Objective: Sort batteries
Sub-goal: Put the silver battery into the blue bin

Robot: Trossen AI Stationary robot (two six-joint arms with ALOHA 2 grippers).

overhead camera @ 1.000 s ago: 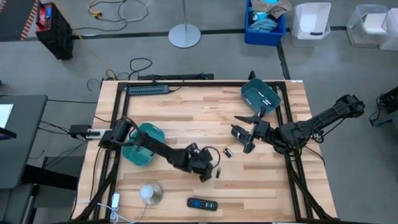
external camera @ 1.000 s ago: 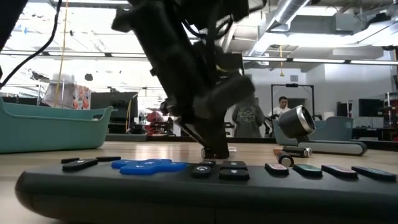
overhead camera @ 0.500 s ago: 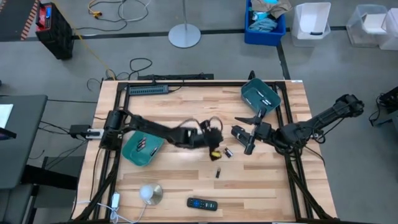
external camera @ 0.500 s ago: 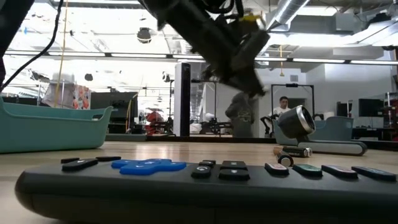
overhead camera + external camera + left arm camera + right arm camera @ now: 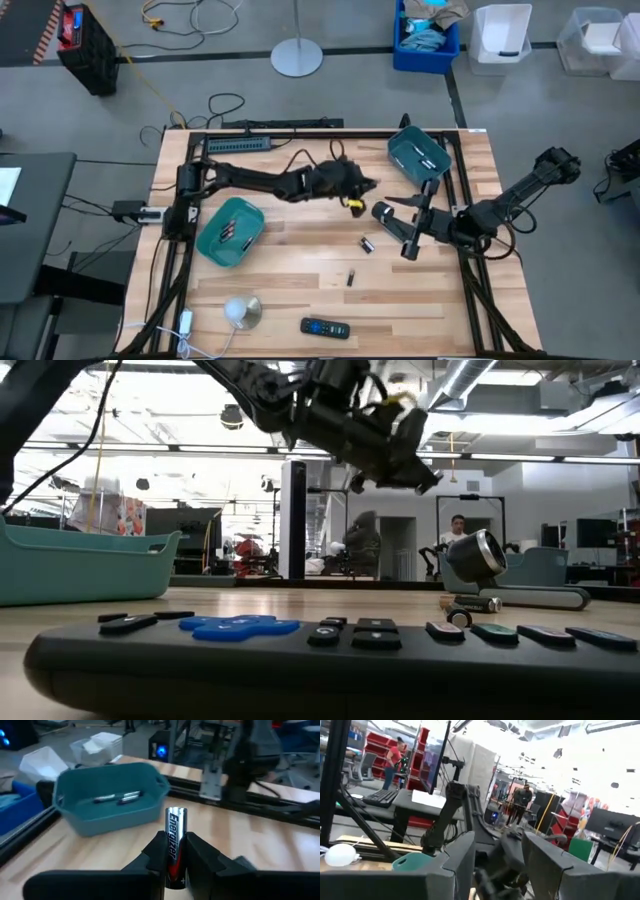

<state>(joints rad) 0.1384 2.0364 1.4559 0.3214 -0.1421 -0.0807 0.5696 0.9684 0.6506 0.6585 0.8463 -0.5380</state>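
The left gripper (image 5: 173, 851) pinches a battery (image 5: 175, 840) by its middle, up near the table's far edge by the right bin (image 5: 419, 153) — small, hard, smooth and slippery — while the right gripper (image 5: 410, 222) waits spread open.

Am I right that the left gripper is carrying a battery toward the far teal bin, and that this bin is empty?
Not quite: the far teal bin is not empty. The left wrist view shows a few batteries already lying in it. The rest holds: the left gripper is shut on a battery and faces that bin.
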